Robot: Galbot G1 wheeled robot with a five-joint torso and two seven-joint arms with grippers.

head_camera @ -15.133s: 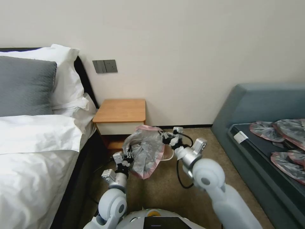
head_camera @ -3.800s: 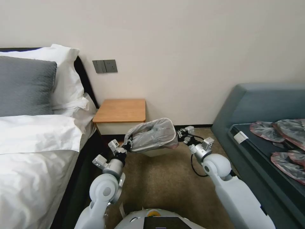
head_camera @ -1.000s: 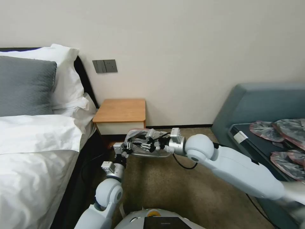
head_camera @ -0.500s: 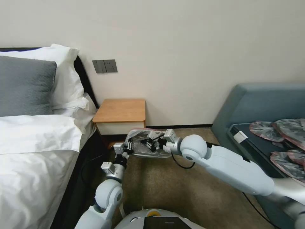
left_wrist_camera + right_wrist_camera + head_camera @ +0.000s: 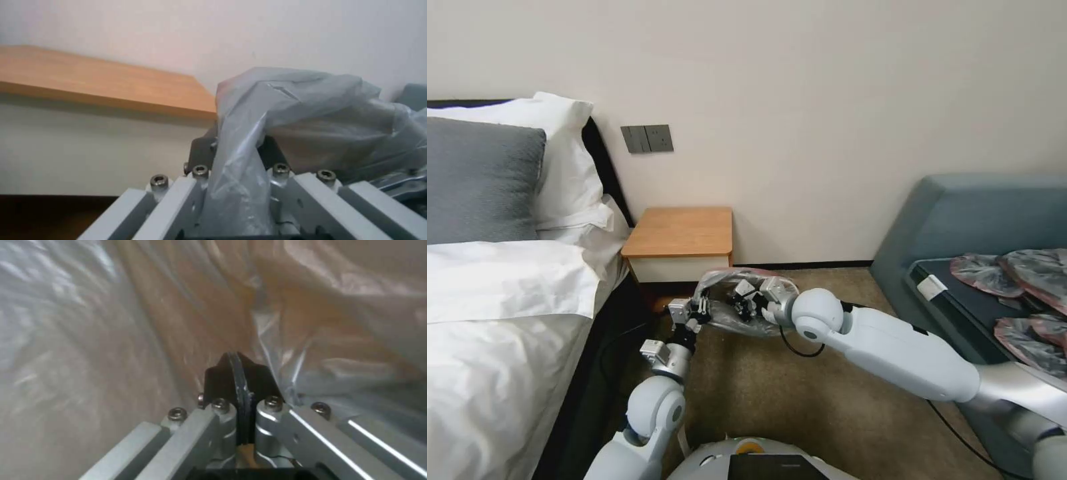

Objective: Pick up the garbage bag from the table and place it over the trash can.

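Grey plastic of one garbage bag (image 5: 740,300) draped one trash can, hiding it, beside one wooden bedside table (image 5: 680,232). Left pincer (image 5: 699,312) clamped the bag's edge; right pincer (image 5: 746,303), closed, sat inside the bag.

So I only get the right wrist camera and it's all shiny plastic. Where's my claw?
Observer: Your right claw is poked inside the garbage bag, low down in front of the table.
Operator: What's the other claw doing?
Observer: The left claw is pinching the bag's plastic, on the side nearer the bed.
Operator: Are there more bags?
Observer: Yes, several spare bags lie on the blue-grey bench on the right.
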